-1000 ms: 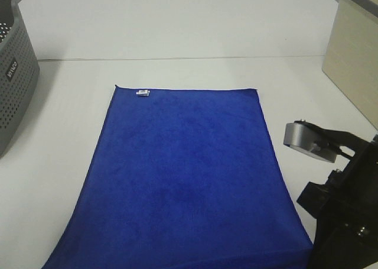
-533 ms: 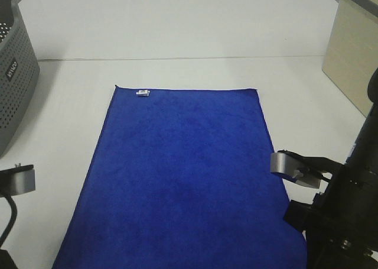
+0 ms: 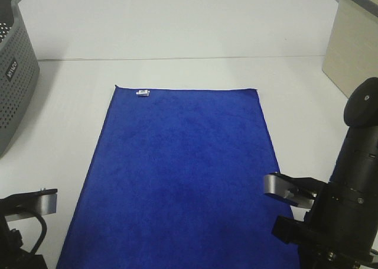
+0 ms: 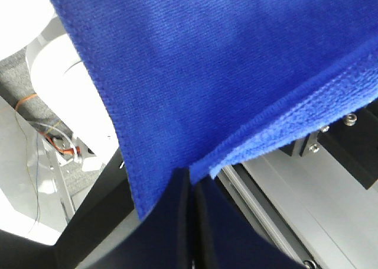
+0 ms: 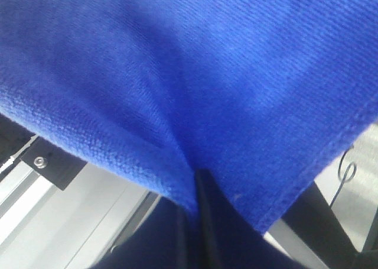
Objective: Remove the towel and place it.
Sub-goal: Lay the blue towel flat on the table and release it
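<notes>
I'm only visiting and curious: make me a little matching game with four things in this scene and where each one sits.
Things:
1 towel
2 basket
3 white tag
4 beige box

Places, as seen from the high camera:
a right edge
b spread across the middle of the table
c left edge
d by the towel's far edge

Pairs: 1-b, 2-c, 3-d, 4-a

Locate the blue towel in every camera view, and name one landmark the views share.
Exterior high: towel spread flat on the table, centre to bottom edge.
Left wrist: covers much of the picture, pinched in the left gripper.
Right wrist: fills most of the picture, pinched in the right gripper.
Shared landmark: the towel's stitched hem.
</notes>
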Available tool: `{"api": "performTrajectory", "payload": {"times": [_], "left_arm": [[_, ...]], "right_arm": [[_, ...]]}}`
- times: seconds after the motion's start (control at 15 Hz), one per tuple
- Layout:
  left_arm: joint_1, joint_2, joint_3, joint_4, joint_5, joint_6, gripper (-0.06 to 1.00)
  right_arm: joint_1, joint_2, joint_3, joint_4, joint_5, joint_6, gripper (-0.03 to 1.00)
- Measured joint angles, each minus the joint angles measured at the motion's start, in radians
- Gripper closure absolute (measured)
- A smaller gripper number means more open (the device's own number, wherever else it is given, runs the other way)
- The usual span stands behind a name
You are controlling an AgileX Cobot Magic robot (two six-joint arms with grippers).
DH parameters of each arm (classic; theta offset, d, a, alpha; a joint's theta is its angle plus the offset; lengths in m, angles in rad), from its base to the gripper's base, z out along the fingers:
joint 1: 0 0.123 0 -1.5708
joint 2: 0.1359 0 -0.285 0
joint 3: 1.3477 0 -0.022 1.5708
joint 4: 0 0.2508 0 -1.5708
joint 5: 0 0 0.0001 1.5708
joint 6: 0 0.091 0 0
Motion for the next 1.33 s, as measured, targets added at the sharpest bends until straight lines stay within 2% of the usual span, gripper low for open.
{"api": "performTrajectory", "payload": {"times": [0.4,0.93,1.13,1.27,1.33], "left_arm": [[0.0,0.153,-0.038,-0.015,-0.025,0.04,0.94],[0.0,0.159,-0.038,-0.016,-0.031,0.051,0.94],[0.005,0.162,-0.037,0.045,-0.032,0.051,0.89],[0.008,0.163,-0.037,0.059,-0.032,0.051,0.77],[0.009,0.163,-0.034,0.063,-0.032,0.051,0.7]], "right_arm": [[0.0,0.134,-0.002,0.0,-0.029,-0.002,0.95],[0.0,0.135,-0.002,-0.002,-0.041,-0.002,0.93],[-0.006,0.135,0.001,-0.101,-0.046,-0.001,0.83],[-0.011,0.135,0.002,-0.145,-0.046,0.002,0.72],[-0.011,0.135,0.006,-0.159,-0.046,0.011,0.62]]}}
